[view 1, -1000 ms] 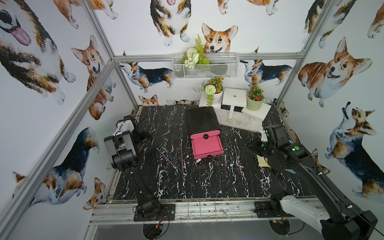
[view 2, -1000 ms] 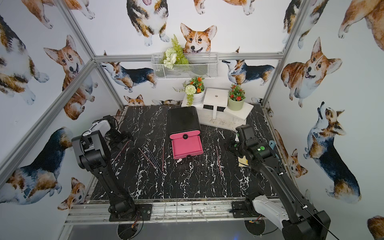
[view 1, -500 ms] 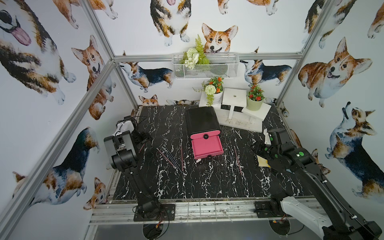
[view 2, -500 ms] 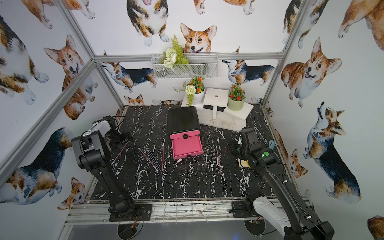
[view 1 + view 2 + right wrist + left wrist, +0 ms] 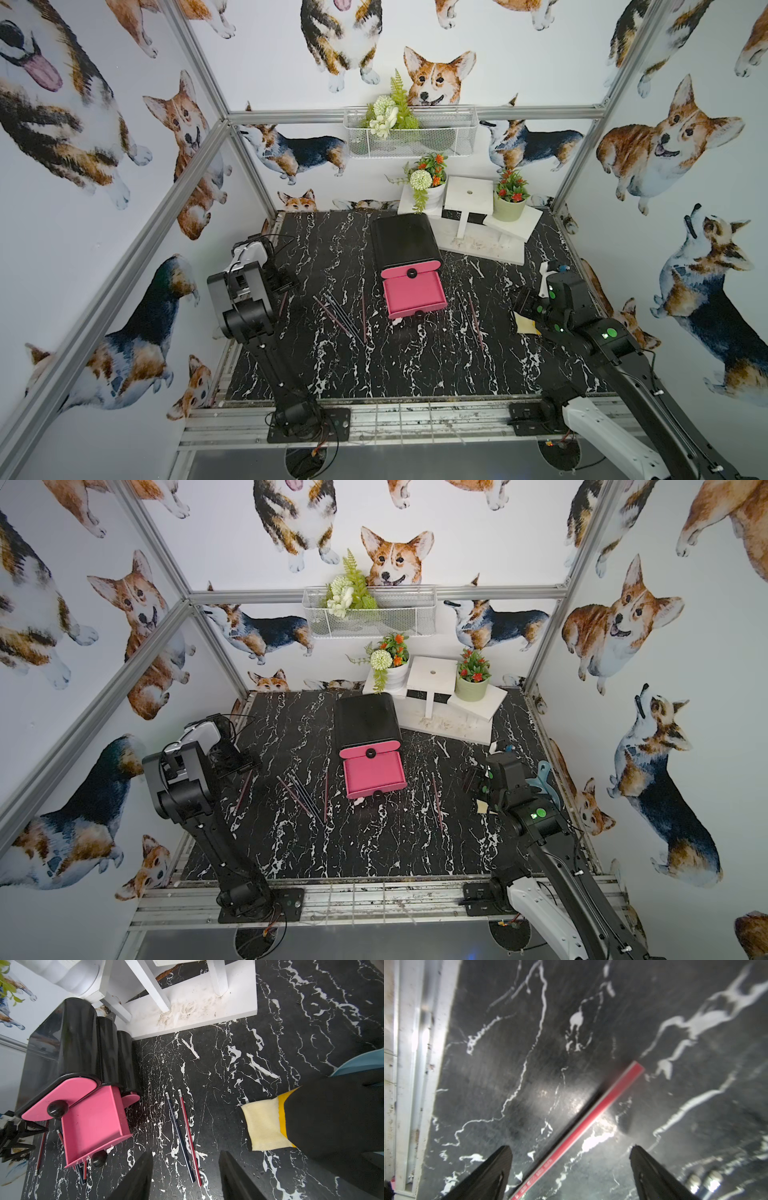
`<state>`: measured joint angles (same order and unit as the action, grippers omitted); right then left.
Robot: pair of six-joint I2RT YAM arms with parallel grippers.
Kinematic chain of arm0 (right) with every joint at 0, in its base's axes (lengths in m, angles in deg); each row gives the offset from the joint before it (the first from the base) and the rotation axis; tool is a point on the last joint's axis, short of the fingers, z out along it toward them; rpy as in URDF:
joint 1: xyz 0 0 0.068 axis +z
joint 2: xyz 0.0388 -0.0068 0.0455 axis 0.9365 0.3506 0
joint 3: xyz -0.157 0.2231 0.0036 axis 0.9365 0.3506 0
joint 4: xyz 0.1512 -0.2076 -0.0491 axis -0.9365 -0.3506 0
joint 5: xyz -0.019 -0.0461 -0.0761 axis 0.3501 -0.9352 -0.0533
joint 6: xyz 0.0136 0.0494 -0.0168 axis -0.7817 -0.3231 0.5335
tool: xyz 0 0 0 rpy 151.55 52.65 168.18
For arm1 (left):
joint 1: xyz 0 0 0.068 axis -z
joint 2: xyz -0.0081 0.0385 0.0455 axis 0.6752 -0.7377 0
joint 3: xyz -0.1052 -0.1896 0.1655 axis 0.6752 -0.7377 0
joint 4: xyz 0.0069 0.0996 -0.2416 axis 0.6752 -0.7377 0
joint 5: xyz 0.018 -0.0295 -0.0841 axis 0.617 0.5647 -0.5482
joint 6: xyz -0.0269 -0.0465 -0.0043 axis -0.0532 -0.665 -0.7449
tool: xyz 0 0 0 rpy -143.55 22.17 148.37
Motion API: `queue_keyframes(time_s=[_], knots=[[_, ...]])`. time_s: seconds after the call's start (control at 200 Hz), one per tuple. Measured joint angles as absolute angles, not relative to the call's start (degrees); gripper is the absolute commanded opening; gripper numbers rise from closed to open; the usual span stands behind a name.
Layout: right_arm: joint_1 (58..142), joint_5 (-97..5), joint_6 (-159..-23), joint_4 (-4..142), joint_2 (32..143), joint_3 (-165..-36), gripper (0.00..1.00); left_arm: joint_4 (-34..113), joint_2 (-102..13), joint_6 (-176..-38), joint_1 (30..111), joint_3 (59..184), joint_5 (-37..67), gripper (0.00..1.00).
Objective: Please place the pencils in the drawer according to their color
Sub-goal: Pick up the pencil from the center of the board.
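A black drawer cabinet (image 5: 402, 241) stands mid-table with one pink drawer (image 5: 413, 293) (image 5: 93, 1124) pulled open; nothing shows inside it. Pencils lie flat on the table: several left of the drawer (image 5: 338, 313), and a dark blue pencil (image 5: 179, 1136) beside a red pencil (image 5: 190, 1136) on its right (image 5: 473, 316). My left gripper (image 5: 571, 1147) (image 5: 286, 282) hangs open low over a single red pencil (image 5: 591, 1113), which runs between its fingers untouched. My right gripper (image 5: 187, 1152) (image 5: 521, 301) is open and empty, right of the dark blue and red pair.
A black and yellow glove (image 5: 266, 1126) lies by the right gripper, with a light blue object (image 5: 361, 1061) beyond it. White stands with flower pots (image 5: 461, 203) fill the back right. The table's metal edge rail (image 5: 411, 1076) runs close to the left gripper.
My right gripper has opened wider and its arm has drawn back a little toward the right front. The left gripper has shifted slightly toward the front.
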<state>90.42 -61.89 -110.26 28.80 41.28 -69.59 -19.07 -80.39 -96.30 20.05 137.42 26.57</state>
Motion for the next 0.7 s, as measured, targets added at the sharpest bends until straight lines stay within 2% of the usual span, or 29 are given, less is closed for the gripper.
queue_keyframes(time_s=[0.245,0.325,0.495,0.611,0.696], knots=[[90.42,-64.63,-108.97,29.28,42.28,-69.59,0.59,-19.75,-81.02,-95.29,20.05,137.1,26.71,0.76],[90.42,-65.15,-108.38,29.37,42.74,-69.86,0.6,-21.06,-81.02,-95.36,20.12,135.48,28.76,0.67],[90.42,-65.37,-108.07,29.94,42.61,-70.69,0.6,-21.65,-80.43,-95.01,20.36,132.51,29.46,0.45],[90.42,-66.07,-107.85,30.33,42.55,-71.85,0.6,-21.52,-80.54,-94.22,20.4,131.98,27.84,0.19],[90.42,-66.7,-107.68,30.55,42.46,-72.17,0.6,-22.66,-80.63,-93.37,20.58,131.83,27.58,0.07]])
